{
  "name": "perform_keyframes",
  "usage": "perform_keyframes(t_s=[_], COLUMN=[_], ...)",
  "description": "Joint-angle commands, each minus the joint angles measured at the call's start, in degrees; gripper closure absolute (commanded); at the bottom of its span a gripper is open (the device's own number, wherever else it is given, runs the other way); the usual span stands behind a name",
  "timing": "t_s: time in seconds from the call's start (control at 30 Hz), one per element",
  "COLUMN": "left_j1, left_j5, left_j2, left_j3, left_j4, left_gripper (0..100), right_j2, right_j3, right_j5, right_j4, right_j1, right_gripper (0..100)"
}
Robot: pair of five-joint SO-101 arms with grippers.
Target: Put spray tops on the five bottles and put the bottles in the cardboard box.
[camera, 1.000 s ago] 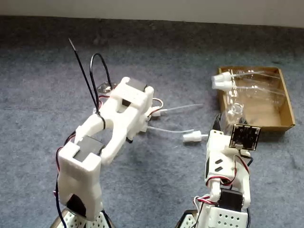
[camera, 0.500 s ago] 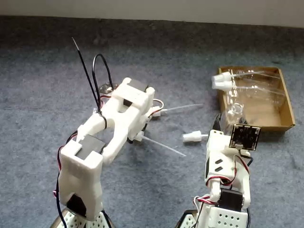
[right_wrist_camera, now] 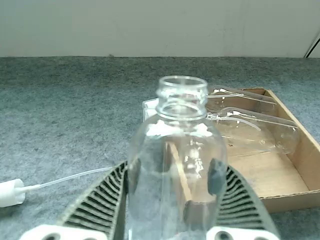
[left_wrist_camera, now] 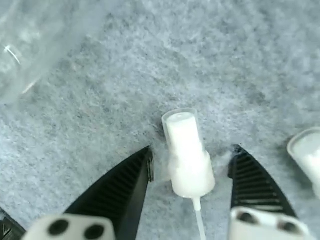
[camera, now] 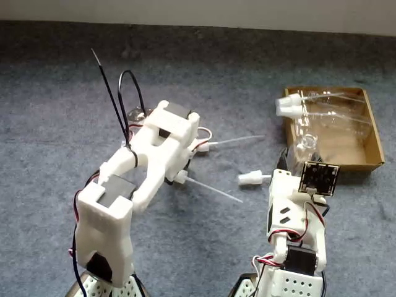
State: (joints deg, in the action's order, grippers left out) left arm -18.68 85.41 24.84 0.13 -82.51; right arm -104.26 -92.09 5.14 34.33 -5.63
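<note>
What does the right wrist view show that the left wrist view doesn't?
Right wrist view: the right gripper, shut on an uncapped bottle; the cardboard box with bottles lying inside; a spray top with its tube. Left wrist view: the left gripper, fingers open either side of another spray top without touching it. Shared: the grey carpet.

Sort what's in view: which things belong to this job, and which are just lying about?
Job: open bottle in right gripper; spray top at left gripper; loose spray tops; capped bottles; cardboard box.
Lying about: grey carpet.
</note>
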Motion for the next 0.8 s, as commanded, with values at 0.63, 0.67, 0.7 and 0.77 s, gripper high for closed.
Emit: perform_keyframes(t_s=[0.63, 0.67, 0.7, 0.77], left_j1=[4.62, 4.79, 4.97, 6.02], left_j5=[-16.97, -20.04, -22.95, -28.04], left_j2=[-0.48, -0.48, -0.48, -0.57], left_j3=[-2.24, -2.24, -2.24, -2.24], left_j4=[10.55, 11.25, 12.04, 13.1], left_gripper=[94, 94, 94, 94], right_j2=[-0.22, -0.22, -0.22, -0.22], right_j3=[0.48, 0.48, 0.48, 0.48], right_j5=[-0.26, -0.26, -0.26, -0.26], right_j4=[-1.71, -1.71, -1.71, -1.71], right_j1=[0.48, 0.48, 0.48, 0.48], right_gripper=[85.9, 85.9, 85.9, 85.9])
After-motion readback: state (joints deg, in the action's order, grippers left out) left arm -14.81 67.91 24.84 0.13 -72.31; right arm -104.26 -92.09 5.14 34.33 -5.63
